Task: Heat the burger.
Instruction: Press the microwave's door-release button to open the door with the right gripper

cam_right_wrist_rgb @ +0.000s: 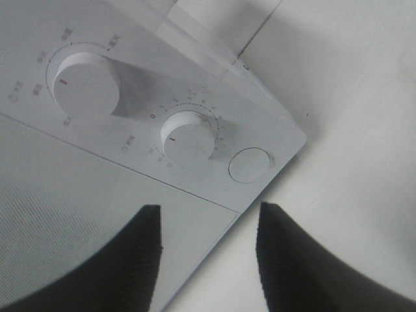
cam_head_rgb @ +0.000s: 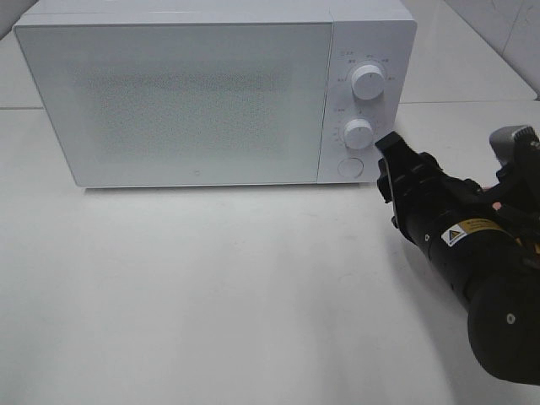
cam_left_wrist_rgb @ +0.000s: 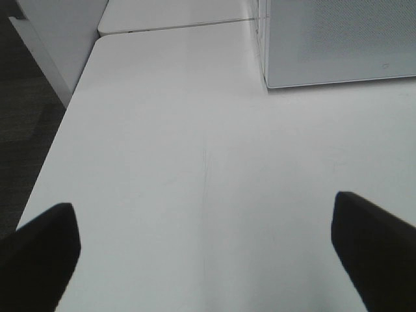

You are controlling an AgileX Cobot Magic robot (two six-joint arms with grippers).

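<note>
The burger is out of view. A white microwave (cam_head_rgb: 169,93) stands at the back of the table with its frosted door shut. Its panel carries an upper knob (cam_head_rgb: 368,82), a lower knob (cam_head_rgb: 358,133) and a round button (cam_head_rgb: 349,167). My right gripper (cam_head_rgb: 386,150) hovers just right of the lower knob, close to the panel. In the right wrist view its fingers (cam_right_wrist_rgb: 146,247) stand apart with nothing between them, pointing toward the lower knob (cam_right_wrist_rgb: 188,138) and button (cam_right_wrist_rgb: 250,164). My left gripper (cam_left_wrist_rgb: 205,224) is wide open over bare table, away from the microwave corner (cam_left_wrist_rgb: 338,45).
The white table (cam_head_rgb: 211,287) stretches in front of the microwave. Its left edge (cam_left_wrist_rgb: 58,136) drops to a dark floor. A seam to a second tabletop (cam_left_wrist_rgb: 175,25) runs behind. The right arm's black body (cam_head_rgb: 472,253) fills the lower right.
</note>
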